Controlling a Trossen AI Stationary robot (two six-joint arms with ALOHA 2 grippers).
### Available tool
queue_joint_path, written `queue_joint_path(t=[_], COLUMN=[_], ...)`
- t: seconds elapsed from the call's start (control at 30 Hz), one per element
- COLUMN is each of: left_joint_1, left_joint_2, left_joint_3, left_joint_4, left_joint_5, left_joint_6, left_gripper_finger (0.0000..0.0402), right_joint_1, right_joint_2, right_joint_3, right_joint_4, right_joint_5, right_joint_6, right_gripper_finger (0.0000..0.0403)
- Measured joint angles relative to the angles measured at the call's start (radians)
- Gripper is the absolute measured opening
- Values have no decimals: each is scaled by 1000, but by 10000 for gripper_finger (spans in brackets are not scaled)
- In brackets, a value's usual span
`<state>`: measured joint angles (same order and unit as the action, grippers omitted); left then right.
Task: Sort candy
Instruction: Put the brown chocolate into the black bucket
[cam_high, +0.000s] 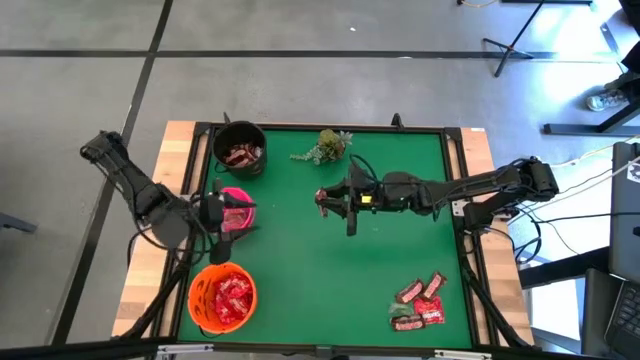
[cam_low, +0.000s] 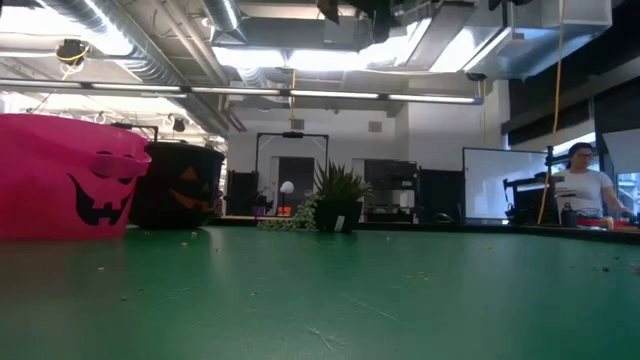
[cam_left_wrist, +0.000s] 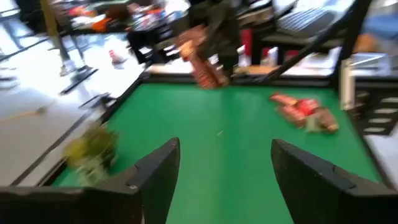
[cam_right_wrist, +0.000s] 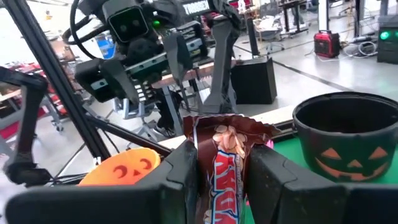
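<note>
Candy sits in 5 places on my screens. A loose cluster of red and brown pieces (cam_high: 419, 303) lies on the green table (cam_high: 330, 260) near the right front corner. Red packets (cam_high: 222, 298) fill the orange bucket (cam_high: 196, 305) at the left front. A few darker pieces (cam_high: 240, 155) lie in the black bucket (cam_high: 222, 139) at the left rear, and some lie in the pink bucket. The last one, a brown bar (cam_right_wrist: 224, 171), is clamped upright between the fingers of my right tool (cam_right_wrist: 222, 177), which hangs over the middle of the table with its arm stretched in from the right edge.

My left tool (cam_left_wrist: 225, 171) hovers over the pink bucket (cam_high: 237, 196) on the left side, between the black and orange buckets; its jaws stand wide apart with nothing between them. Its wrist camera is blurred, so I can only say the far cluster and the bar held by the other arm seem to show across the table.

A green leafy sprig (cam_high: 327, 146) lies near the rear edge, just beside the right arm's reach. In the low view a person (cam_low: 583, 187) stands far behind the table.
</note>
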<state>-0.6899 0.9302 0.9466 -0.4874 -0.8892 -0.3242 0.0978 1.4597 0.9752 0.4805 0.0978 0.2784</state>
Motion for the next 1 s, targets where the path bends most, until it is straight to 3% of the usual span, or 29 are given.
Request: queue_joint_path(t=[0.23, 0.47, 0.73, 1.0], left_joint_1=[227, 453, 534, 542], left_joint_2=[0, 0, 9, 110], left_joint_3=[-163, -353, -393, -394], left_joint_4=[498, 910, 934, 994], left_joint_5=[376, 664, 727, 727], left_joint_6=[240, 163, 88, 67], left_gripper_finger=[243, 244, 244, 244], right_joint_1=[1, 1, 0, 0], right_joint_2=[18, 50, 121, 213], right_joint_3=[0, 0, 9, 156], right_joint_4=[60, 108, 303, 227], right_joint_5=[-24, -37, -47, -83], right_joint_6=[0, 0, -26, -52], right_gripper_finger=[103, 103, 103, 103])
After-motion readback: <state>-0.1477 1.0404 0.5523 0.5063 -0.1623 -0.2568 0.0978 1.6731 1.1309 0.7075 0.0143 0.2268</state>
